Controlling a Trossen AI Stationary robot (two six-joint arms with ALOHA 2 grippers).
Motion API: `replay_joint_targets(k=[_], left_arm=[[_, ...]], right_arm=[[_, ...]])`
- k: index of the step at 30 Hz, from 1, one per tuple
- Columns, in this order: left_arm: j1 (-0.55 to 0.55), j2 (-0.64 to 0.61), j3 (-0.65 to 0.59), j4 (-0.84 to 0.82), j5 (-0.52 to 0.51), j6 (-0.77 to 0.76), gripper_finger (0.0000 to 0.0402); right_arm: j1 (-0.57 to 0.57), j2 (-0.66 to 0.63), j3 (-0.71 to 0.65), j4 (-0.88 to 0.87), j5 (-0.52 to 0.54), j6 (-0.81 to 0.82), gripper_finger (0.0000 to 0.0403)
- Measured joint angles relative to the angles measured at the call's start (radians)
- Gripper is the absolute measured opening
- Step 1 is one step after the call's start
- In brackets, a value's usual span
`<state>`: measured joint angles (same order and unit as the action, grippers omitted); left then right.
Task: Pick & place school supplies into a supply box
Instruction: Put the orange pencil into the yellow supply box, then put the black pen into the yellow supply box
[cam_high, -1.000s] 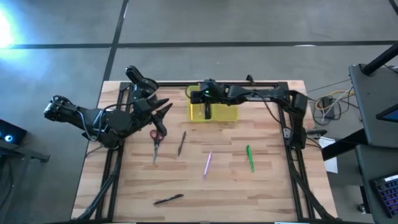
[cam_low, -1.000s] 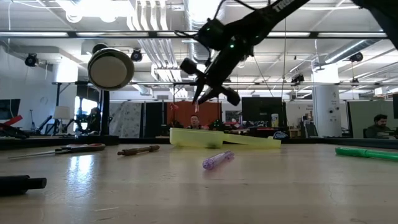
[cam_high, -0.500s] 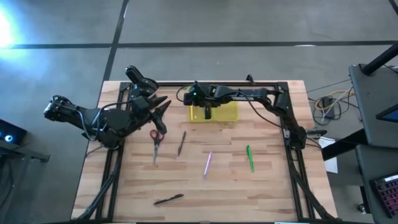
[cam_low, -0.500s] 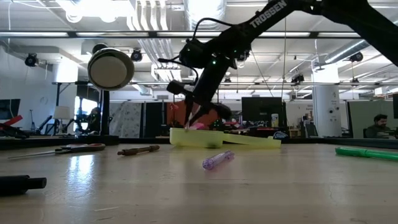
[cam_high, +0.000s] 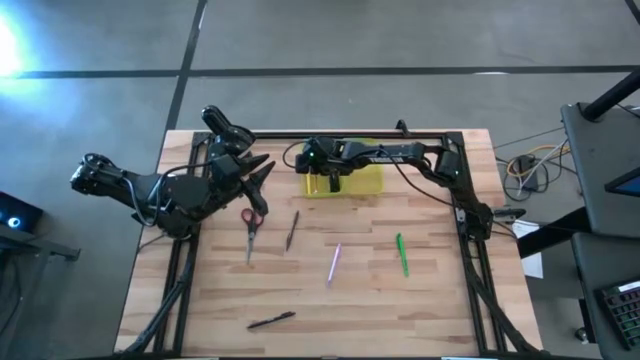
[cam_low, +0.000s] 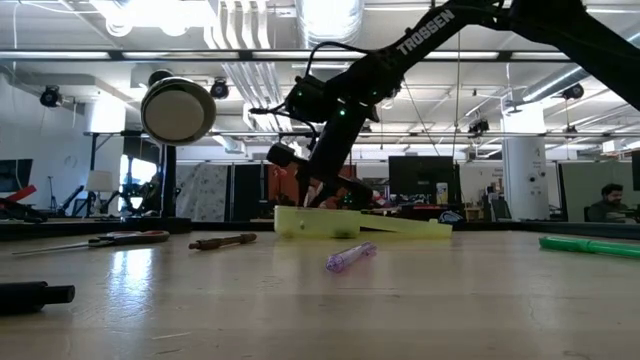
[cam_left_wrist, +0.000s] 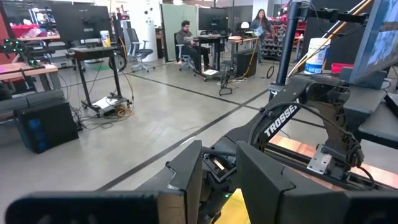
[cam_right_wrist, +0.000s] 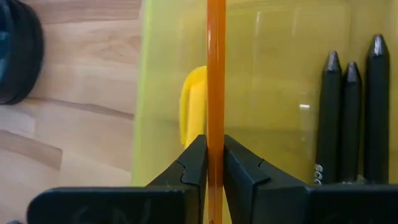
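Note:
The supply box (cam_high: 345, 181) is a translucent yellow case lying open at the table's far middle, also seen in the low view (cam_low: 350, 222). Three black pens (cam_right_wrist: 351, 118) and a yellow piece (cam_right_wrist: 194, 106) lie inside it. My right gripper (cam_high: 328, 180) hovers low over the box's left part, shut on an orange pencil (cam_right_wrist: 216, 68). My left gripper (cam_high: 262, 176) waits open above the table's left side. On the wood lie red-handled scissors (cam_high: 250, 222), a brown pencil (cam_high: 292, 230), a pink pen (cam_high: 335, 262), a green pen (cam_high: 402, 254) and a black pen (cam_high: 271, 321). My right gripper pinches the orange pencil's shaft (cam_right_wrist: 216, 127) between its two fingers (cam_right_wrist: 193, 165). The fingers slant down from above and lie across the pencil. The pencil runs over the box's floor, in line with the black pens. Whether it touches the box, I cannot tell.
A black round part of my left arm is held above the wood just left of the box. Dark frame rails (cam_high: 470, 215) run along the table's left, right and far sides. Bare wood lies between the loose pens toward the near edge.
My right gripper has sunk toward the supply box and shifted a little toward the table's left, tipping further downward, with the orange pencil still between its fingers. It now stands just above the box's left part.

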<state>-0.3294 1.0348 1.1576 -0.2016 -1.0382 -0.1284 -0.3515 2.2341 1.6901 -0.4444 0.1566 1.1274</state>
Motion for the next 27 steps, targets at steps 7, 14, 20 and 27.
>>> replay_joint_targets(k=[7,14,20,27], left_arm=[[0.000,0.000,0.000,0.000,0.000,0.000,0.0083],[0.000,0.000,0.000,0.000,0.000,0.000,0.0083],[0.000,0.000,0.000,0.000,0.000,-0.001,0.0083],[-0.001,0.000,0.000,-0.001,0.000,-0.002,0.0083]], right_arm=[[0.000,0.000,0.001,0.006,-0.024,-0.020,0.0062],[0.000,-0.005,0.009,-0.006,-0.029,-0.038,0.0100],[0.000,-0.070,0.009,-0.019,-0.025,-0.117,0.0116],[0.015,-0.199,-0.001,-0.074,0.029,-0.237,0.0110]])
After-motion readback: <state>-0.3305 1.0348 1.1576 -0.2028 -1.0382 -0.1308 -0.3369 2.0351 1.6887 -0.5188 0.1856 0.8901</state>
